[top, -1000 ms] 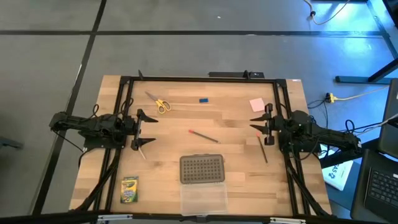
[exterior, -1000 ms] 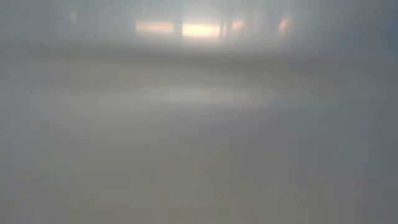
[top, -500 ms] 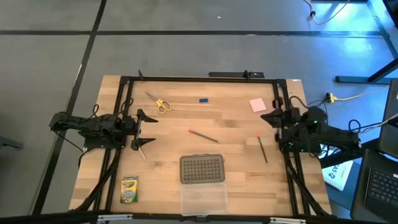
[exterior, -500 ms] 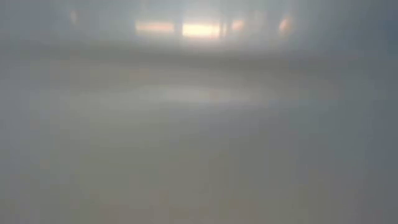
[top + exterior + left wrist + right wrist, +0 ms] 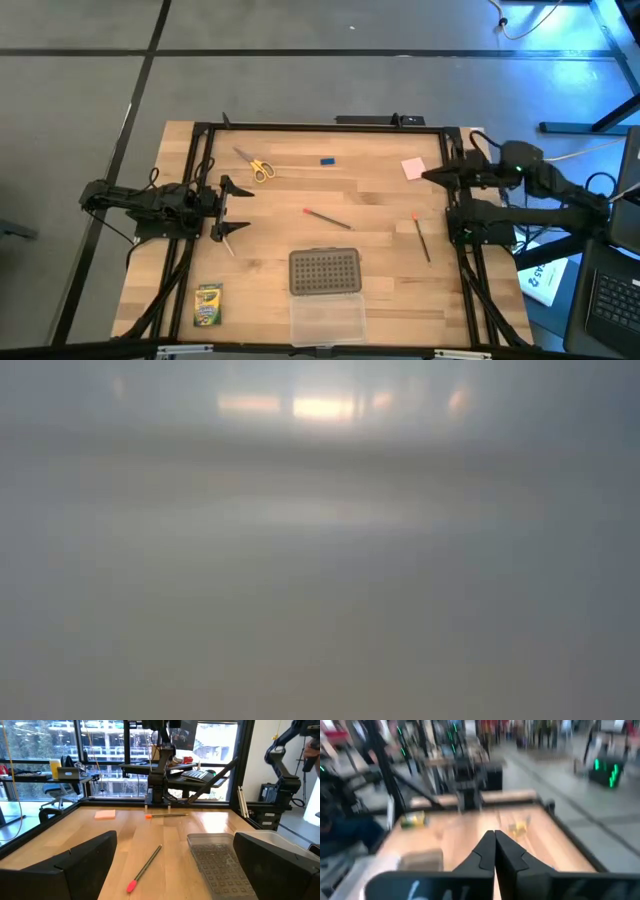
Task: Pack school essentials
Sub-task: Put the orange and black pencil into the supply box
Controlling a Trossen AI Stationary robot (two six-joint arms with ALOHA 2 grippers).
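Observation:
On the wooden table lie yellow-handled scissors (image 5: 258, 167), a blue eraser (image 5: 327, 160), a pink pad (image 5: 414, 168), a red pencil (image 5: 326, 218), a dark pencil (image 5: 421, 238), a pale pencil (image 5: 228, 240) and a crayon box (image 5: 208, 305). My left gripper (image 5: 235, 205) stands open and level at the table's left side, with nothing between its fingers (image 5: 75, 865). My right gripper (image 5: 430, 176) is shut and empty, raised above the table's right side next to the pink pad; the right wrist view shows its closed fingertips (image 5: 494, 850).
A clear case with a grey dotted lid (image 5: 326, 272) sits near the table's front edge, and its clear half (image 5: 327, 318) is just in front. A black frame (image 5: 320, 126) runs round the table. The low view is fogged and shows nothing.
My right gripper has shut its fingers and risen from its low resting place at the table's right side. In the high view it has shifted a little toward the far edge. Nothing on the table has moved.

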